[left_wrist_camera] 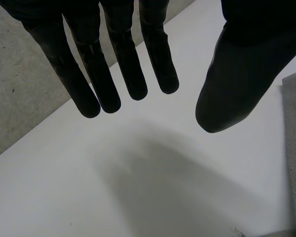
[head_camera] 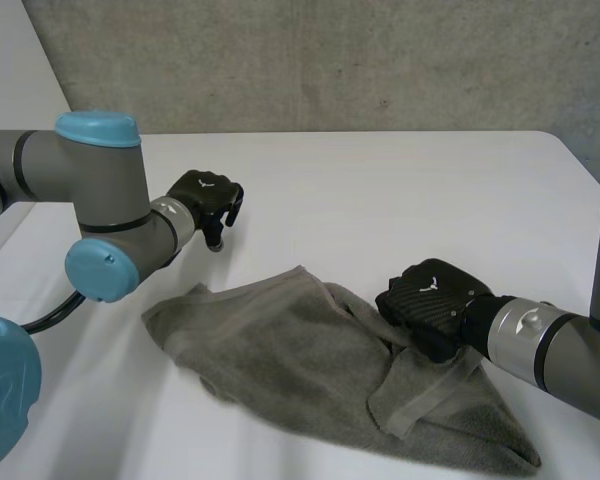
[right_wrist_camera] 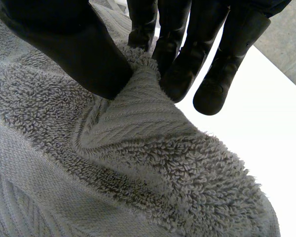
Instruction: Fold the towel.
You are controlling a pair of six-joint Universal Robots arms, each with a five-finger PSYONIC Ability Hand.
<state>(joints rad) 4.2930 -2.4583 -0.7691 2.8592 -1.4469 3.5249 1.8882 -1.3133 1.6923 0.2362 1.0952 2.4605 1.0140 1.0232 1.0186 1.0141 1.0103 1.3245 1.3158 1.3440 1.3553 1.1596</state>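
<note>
Evidently at the gripping stage, the right hand (head_camera: pixel 432 302) pinches a ridge of the crumpled grey towel (head_camera: pixel 270 345) on the white table (head_camera: pixel 380 185), the left hand (head_camera: pixel 206 196) hovers slack-fingered beside it, and the next move probably needs a second grasp.

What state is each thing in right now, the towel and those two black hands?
Towel: rumpled on the table, partly bunched, not neatly folded.
Left robot hand: open, fingers bent, holding nothing.
Right robot hand: shut, pinching a ridge of the towel.
</note>
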